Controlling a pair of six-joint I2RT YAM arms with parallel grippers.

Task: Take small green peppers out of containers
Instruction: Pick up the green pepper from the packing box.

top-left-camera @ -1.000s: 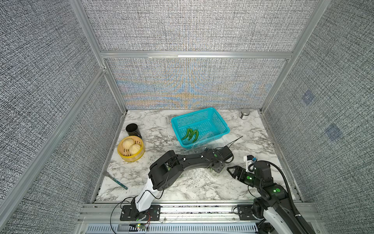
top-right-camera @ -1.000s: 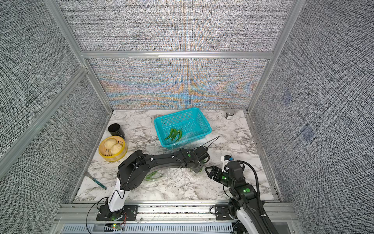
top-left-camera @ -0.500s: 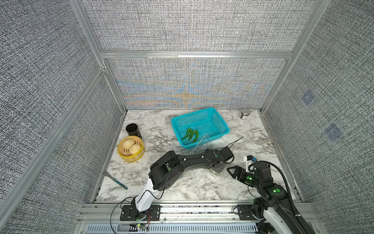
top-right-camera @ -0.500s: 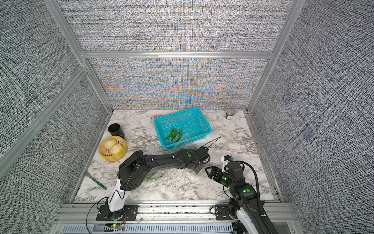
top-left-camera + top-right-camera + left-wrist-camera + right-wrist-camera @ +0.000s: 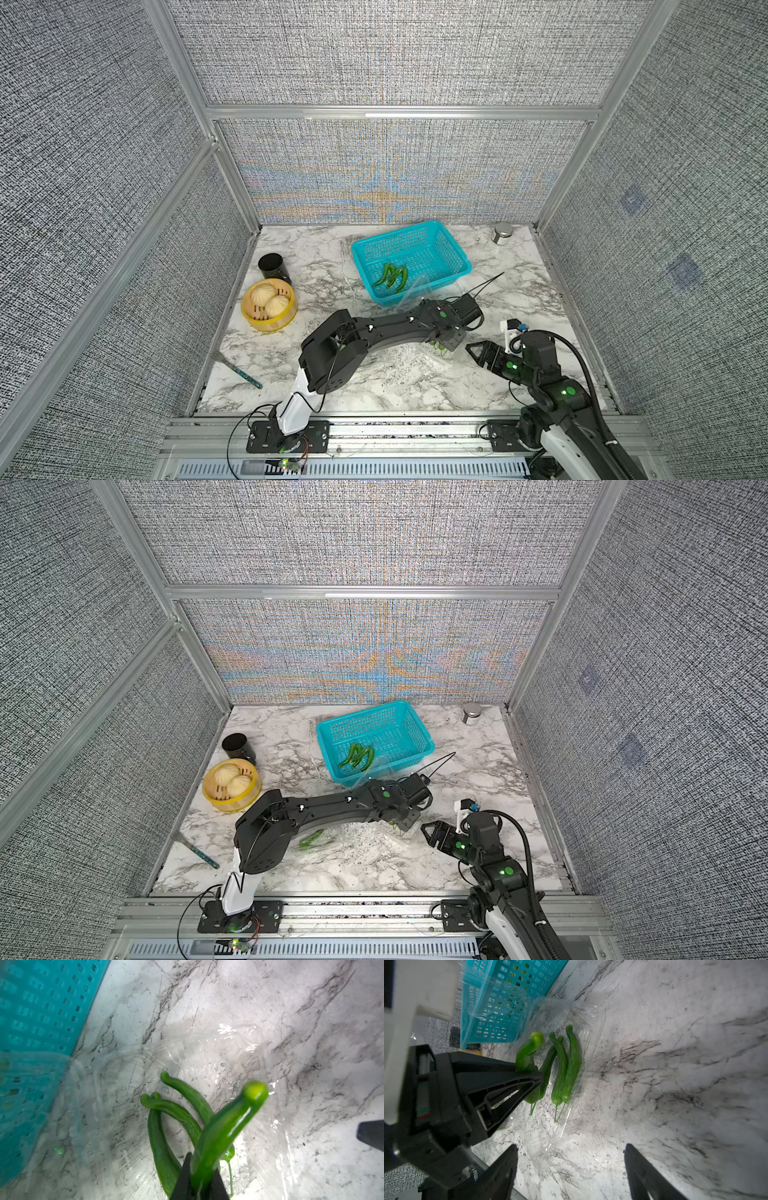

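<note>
1. My left pincer (image 5: 197, 1180) has just snapped from part-open to fully shut. It now clamps one small green pepper (image 5: 226, 1126).
2. Three more peppers (image 5: 162, 1142) lie just under my tips, inside the clear container (image 5: 234, 1036).
3. I judge the grasp made. The next move is to lift it clear, with the teal basket (image 5: 31, 1022) close beside the pincer.
4. My right pincer (image 5: 571, 1167) gapes wide and empty, near the container.

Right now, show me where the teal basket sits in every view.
In both top views: teal basket at rear centre, peppers inside.
Left wrist: blurred teal wall beside the clear container.
Right wrist: perforated wall behind that container.
Shared landmark: left end effector, shut on a pepper.
</note>
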